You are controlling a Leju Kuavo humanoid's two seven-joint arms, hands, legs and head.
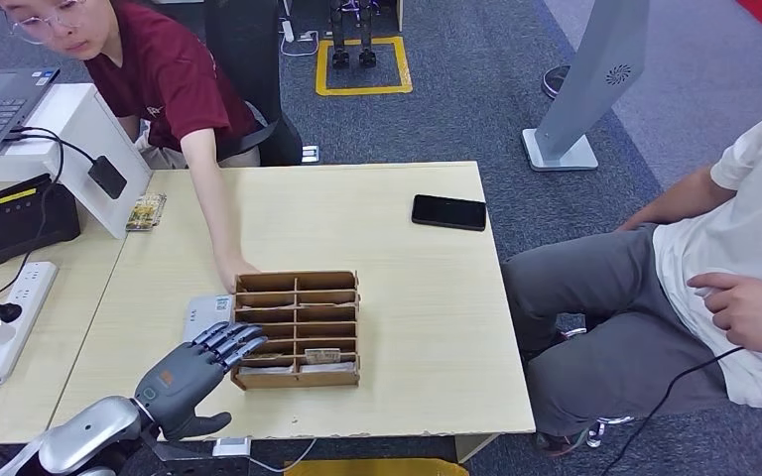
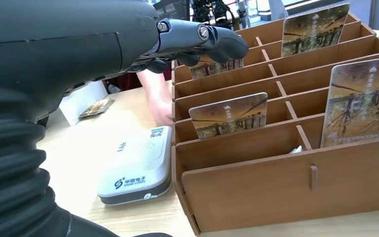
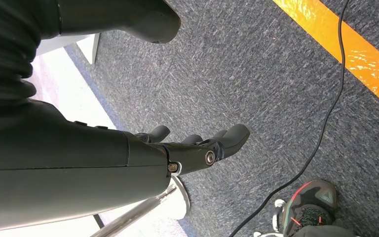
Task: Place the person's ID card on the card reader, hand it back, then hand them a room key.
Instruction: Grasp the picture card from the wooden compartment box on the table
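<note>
Low in the head view, left of centre, the robot's left hand (image 1: 190, 372) hangs above the pale wooden table (image 1: 427, 297) with its dark fingers (image 1: 233, 339) spread and extended, holding nothing; the fingertips reach over the left edge of the brown wooden slotted card rack (image 1: 298, 328), and whether they touch it cannot be told. The left wrist view shows the same hand (image 2: 197, 42) open above the rack (image 2: 286, 182), in whose slots four room key cards printed with a brownish tree scene stand upright: one nearest the hand (image 2: 229, 116), one large at the right edge (image 2: 362, 103), one at the top (image 2: 315, 28) and one partly hidden behind the fingers (image 2: 217, 66). Just beside the rack's left side lies the white flat card reader with blue lettering (image 2: 138, 168), seen in the head view as a pale slab (image 1: 208, 312); no ID card can be made out on it. A person in a dark red shirt (image 1: 164, 74) at the upper left reaches down so that a hand (image 1: 233, 273) rests at the rack's far left corner, near the reader. The right hand (image 3: 197, 145) hangs open over grey carpet, fingers loosely extended, holding nothing. One black phone (image 1: 448, 211) lies toward the table's upper right, one small stack of cards (image 1: 146, 210) at the left, and a second person in a white shirt (image 1: 744, 248) sits at the right.
</note>
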